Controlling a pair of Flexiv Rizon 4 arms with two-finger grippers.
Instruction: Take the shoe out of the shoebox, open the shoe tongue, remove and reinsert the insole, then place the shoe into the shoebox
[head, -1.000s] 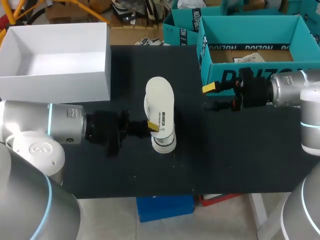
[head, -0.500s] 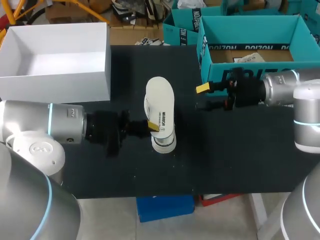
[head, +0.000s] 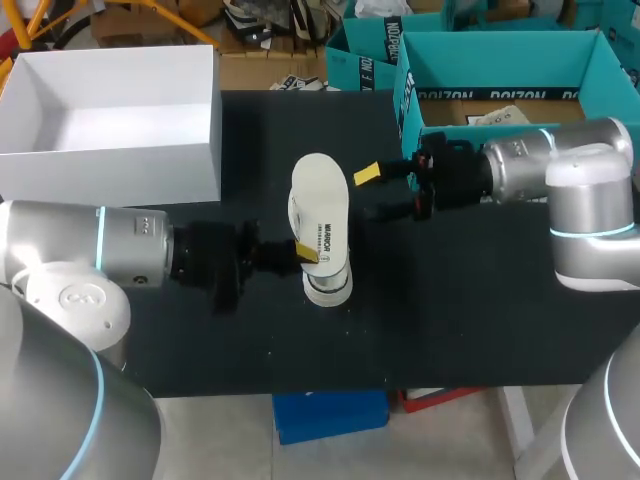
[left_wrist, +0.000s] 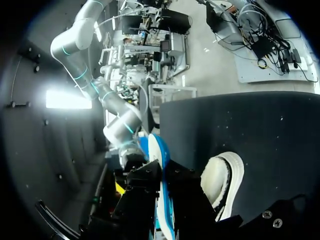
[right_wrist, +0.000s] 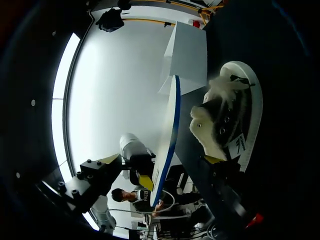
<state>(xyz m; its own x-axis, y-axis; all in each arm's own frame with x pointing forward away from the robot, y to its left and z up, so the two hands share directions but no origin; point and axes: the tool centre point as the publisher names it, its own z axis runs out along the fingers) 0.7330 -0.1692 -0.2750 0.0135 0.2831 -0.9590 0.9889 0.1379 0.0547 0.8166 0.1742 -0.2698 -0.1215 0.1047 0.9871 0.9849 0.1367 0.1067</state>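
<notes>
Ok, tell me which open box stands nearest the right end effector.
The teal box, at the right rear: the right end effector is just off its front left corner. The white box stands far off at the left rear.

— How was the light?
— Bright and even from overhead. The black worktop (head: 480, 310) looked matte, and the white shoe (head: 320, 210) was nearly washed out.
— The wrists?
— White glare flooded the right; the left was dim.

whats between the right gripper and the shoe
The insole lies there, held up by the left gripper. In the head view, only a narrow strip of bare black table separates the open right gripper from the edge of the insole.
</notes>
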